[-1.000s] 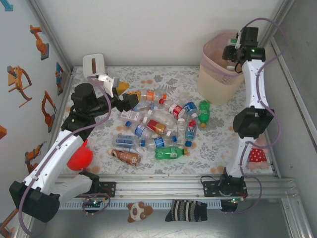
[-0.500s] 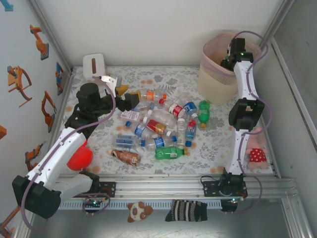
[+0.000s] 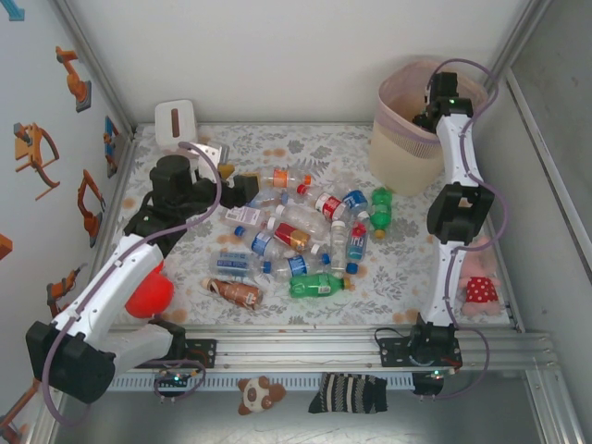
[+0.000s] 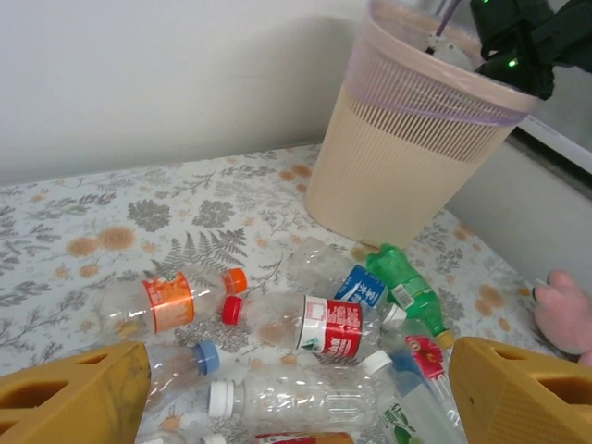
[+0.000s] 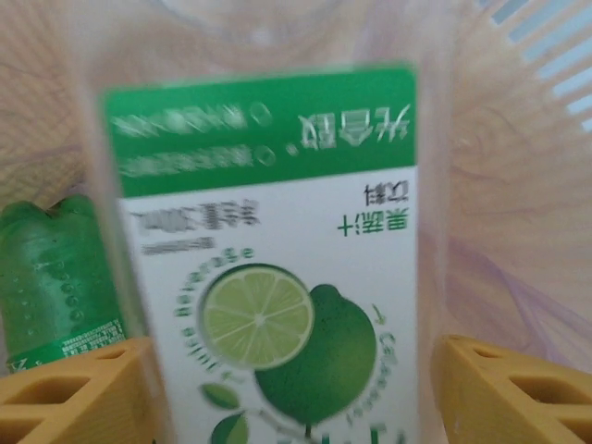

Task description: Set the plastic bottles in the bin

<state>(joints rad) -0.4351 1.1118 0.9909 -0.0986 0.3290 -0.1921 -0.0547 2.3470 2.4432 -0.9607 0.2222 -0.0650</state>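
Right jaws, deep in the tall beige-pink plastic bin [image 3: 404, 154] at two o'clock, flank a clear lime-labelled bottle [image 5: 268, 277], held or freed I cannot tell: spread fully before lifting out; left jaws gape empty by the loose bottles [image 4: 324, 328] on the desk [image 3: 407, 268].

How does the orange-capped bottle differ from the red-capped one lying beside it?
The orange-capped bottle has an orange label, the red-capped bottle a red-and-white one. In the left wrist view the orange-capped bottle's cap points right, the red-capped bottle's left, so the caps nearly meet. Both are clear and lie on their sides.
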